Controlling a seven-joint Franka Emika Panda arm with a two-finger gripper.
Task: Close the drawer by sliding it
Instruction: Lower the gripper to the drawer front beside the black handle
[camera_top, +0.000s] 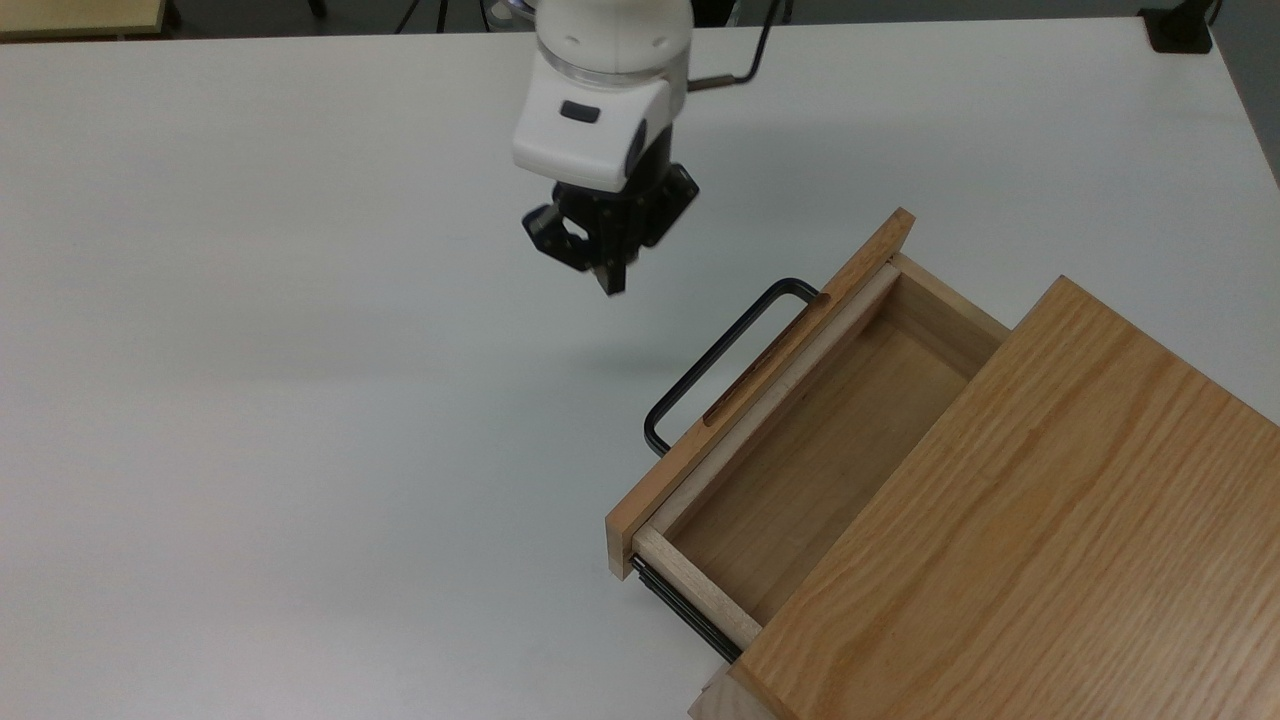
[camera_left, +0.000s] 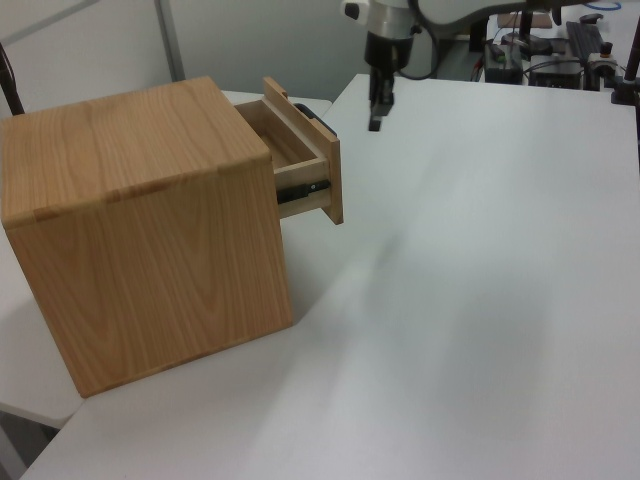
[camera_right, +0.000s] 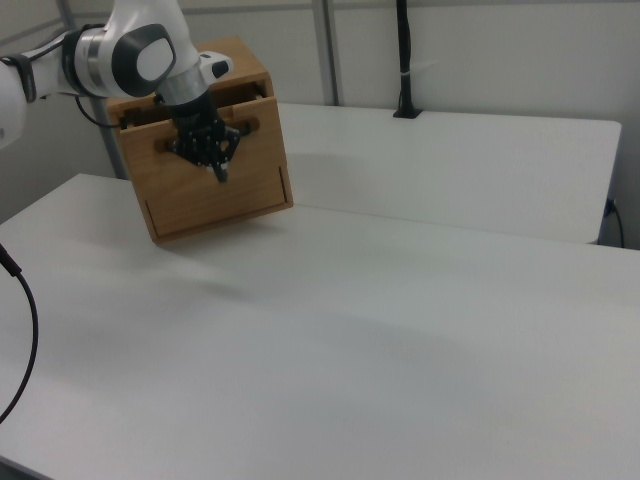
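We find no writing, label, brand, number or sign that we can read on anything here.
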